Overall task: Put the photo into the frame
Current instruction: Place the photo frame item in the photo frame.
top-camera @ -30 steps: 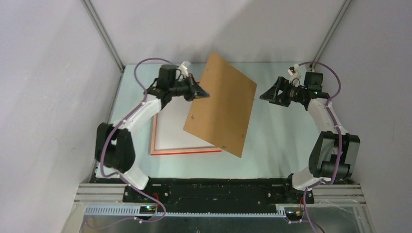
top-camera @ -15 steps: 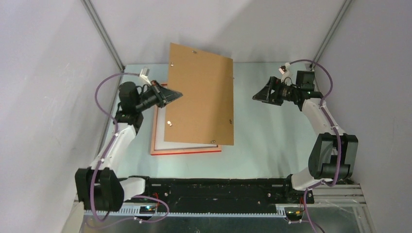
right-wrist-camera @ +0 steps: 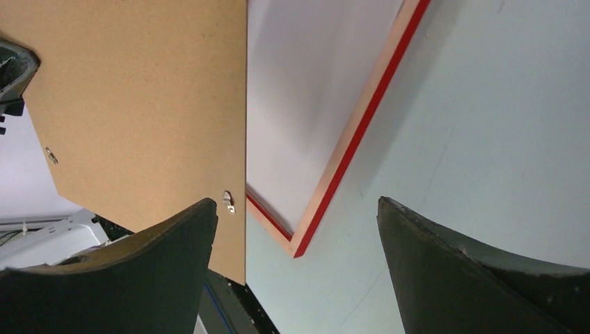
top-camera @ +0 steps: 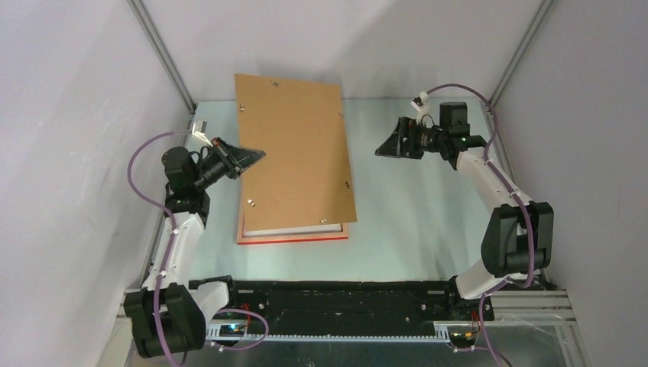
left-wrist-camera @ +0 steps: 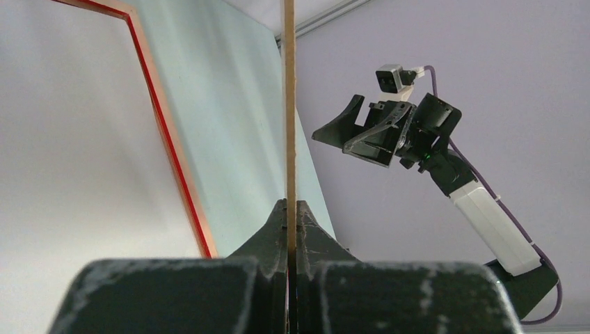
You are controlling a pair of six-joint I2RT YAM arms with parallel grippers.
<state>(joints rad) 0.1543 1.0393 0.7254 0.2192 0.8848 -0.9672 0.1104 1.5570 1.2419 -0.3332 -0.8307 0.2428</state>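
The frame [top-camera: 292, 239] lies flat on the pale table with its orange-pink back up and a red edge showing; it appears again in the right wrist view [right-wrist-camera: 348, 149]. Inside it lies the photo [right-wrist-camera: 313, 90], plain white back up, mostly covered in the top view. My left gripper [top-camera: 258, 156] [left-wrist-camera: 290, 203] is shut on the left edge of the brown backing board [top-camera: 294, 153], which hangs tilted over the frame. The board [left-wrist-camera: 288, 104] shows edge-on between the jaws. My right gripper [top-camera: 380, 145] [right-wrist-camera: 296, 202] stands open and empty to the right of the board.
Small metal clips [right-wrist-camera: 227, 202] sit along the board's edges. Grey enclosure walls [top-camera: 84, 153] close in on the left, back and right. A black rail [top-camera: 344, 298] with both arm bases runs along the near edge.
The left arm has swung the backing board leftwards, turning it until it hangs lengthwise over the frame. The right gripper has shifted left towards the board, still open.
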